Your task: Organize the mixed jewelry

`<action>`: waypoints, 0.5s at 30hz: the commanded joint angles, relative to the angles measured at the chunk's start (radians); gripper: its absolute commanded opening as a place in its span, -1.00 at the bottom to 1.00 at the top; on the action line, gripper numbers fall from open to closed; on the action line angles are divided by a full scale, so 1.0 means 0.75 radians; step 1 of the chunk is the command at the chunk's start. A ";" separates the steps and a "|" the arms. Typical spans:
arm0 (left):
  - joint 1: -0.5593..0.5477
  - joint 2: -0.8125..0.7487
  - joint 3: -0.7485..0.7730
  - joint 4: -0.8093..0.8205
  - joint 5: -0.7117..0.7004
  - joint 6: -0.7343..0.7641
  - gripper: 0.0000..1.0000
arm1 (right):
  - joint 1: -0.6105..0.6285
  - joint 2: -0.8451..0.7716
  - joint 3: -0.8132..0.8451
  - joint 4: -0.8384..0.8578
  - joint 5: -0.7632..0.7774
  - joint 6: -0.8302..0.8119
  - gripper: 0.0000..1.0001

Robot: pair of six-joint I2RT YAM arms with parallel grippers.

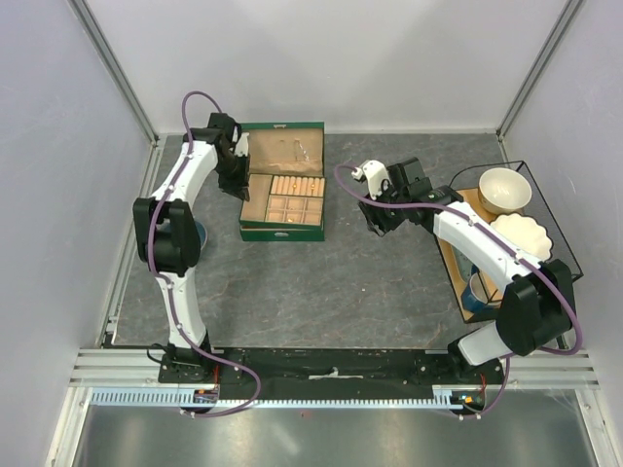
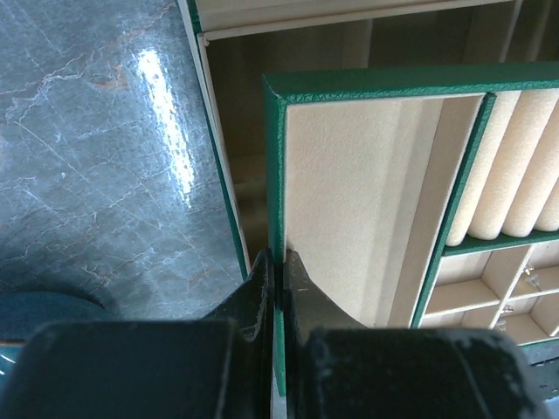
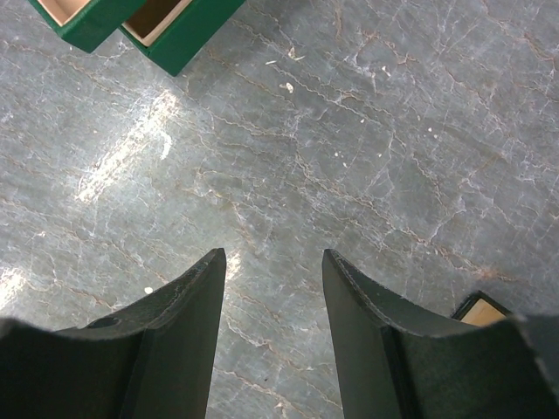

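The green jewelry box (image 1: 282, 233) lies open at the back middle of the table, with tan compartments and its lid folded back. My left gripper (image 1: 237, 173) is at the box's left side. In the left wrist view it (image 2: 279, 262) is shut on the left green wall of the tan-lined inner tray (image 2: 393, 83), which sits over the box's lower part. A few tiny silver pieces (image 2: 528, 278) lie in the tray's small compartments. The wire bangle does not show clearly. My right gripper (image 1: 375, 222) (image 3: 273, 257) is open and empty over bare table, right of the box.
A black wire basket (image 1: 545, 175) at the right holds a wooden tray, two white bowls (image 1: 504, 190) and a blue cup. A blue bowl (image 1: 195, 233) sits under my left arm. Green box corners (image 3: 175, 35) show at the top left of the right wrist view.
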 commanded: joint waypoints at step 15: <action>0.026 0.096 0.124 -0.011 0.001 -0.004 -0.97 | -0.004 -0.016 -0.026 0.043 -0.055 -0.017 0.13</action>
